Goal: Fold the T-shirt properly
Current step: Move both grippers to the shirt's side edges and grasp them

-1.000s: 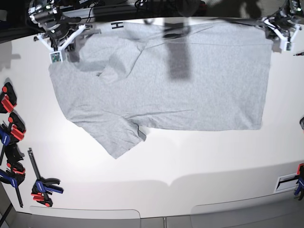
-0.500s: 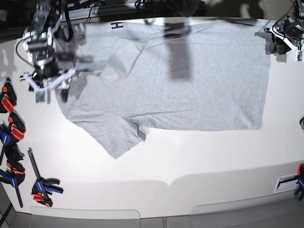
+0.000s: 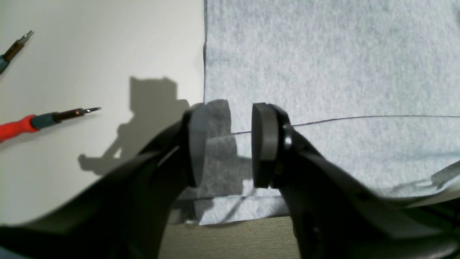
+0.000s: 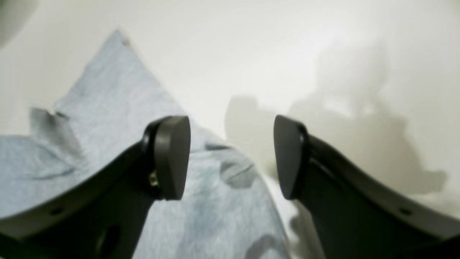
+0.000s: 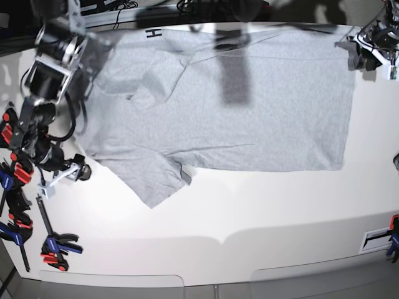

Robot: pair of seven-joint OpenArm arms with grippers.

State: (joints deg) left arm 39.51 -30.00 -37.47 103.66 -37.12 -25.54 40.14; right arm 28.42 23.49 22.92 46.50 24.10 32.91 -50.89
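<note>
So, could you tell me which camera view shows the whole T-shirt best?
The base view: the T-shirt lies spread across the table, sleeve included. The left wrist view shows only a hem corner, the right wrist view a blurred sleeve.

Bare table (image 5: 249, 212) below the T-shirt (image 5: 249, 112); clamps (image 5: 19, 187) crowding its edge beside the right hand (image 5: 62, 174).

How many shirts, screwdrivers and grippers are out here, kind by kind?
T-shirt: 1
screwdrivers: 2
Grippers: 2, the left gripper and the right gripper
Total: 5
</note>
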